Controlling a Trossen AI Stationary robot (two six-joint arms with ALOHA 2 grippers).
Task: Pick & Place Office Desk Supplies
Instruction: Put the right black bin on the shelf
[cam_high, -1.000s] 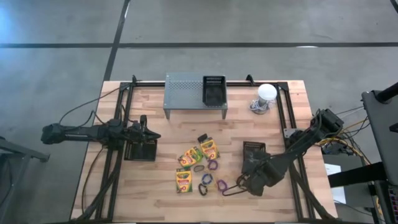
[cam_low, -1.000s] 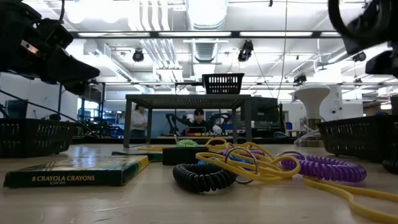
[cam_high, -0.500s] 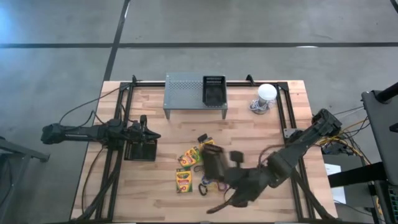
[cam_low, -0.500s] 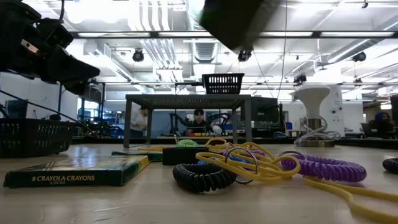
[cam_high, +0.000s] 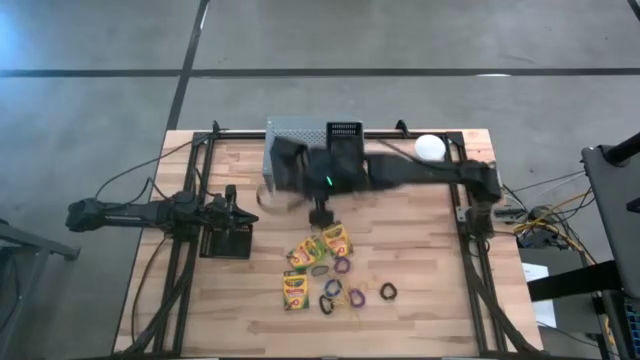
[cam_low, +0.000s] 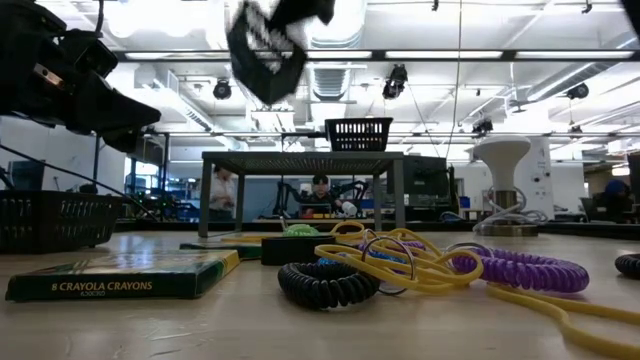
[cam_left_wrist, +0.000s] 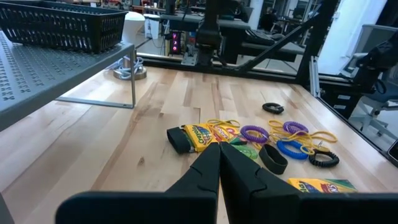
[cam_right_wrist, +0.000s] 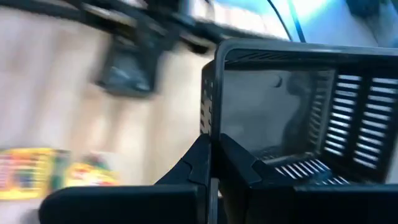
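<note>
Crayon boxes (cam_high: 335, 240) (cam_low: 120, 275) and small elastic loops, purple (cam_high: 342, 265) and black (cam_high: 388, 291), lie flat on the wood table with yellow rubber bands (cam_low: 400, 262). My right gripper (cam_high: 302, 186) (cam_right_wrist: 210, 155) is shut and blurred. It is high above the table at the left end of the grey stand (cam_high: 300, 128). A black basket hangs from its fingers. My left gripper (cam_high: 245, 215) (cam_left_wrist: 219, 152) rests shut at the table's left, touching nothing. My right gripper carries the black basket by its rim, clear of the table. The fingers slant downward.
A black basket (cam_high: 345, 132) (cam_right_wrist: 292, 118) stands on the grey perforated stand at the table's far edge. A white dome (cam_high: 430, 147) sits at the far right. Black frame rails run along both sides of the table. Bare wood lies between my left gripper and the supplies.
My right gripper has risen from the near right part of the table. It has swung fast over the supplies toward the far edge and left, rolling as it went. The black basket that stood by its fingers has left the table with it.
</note>
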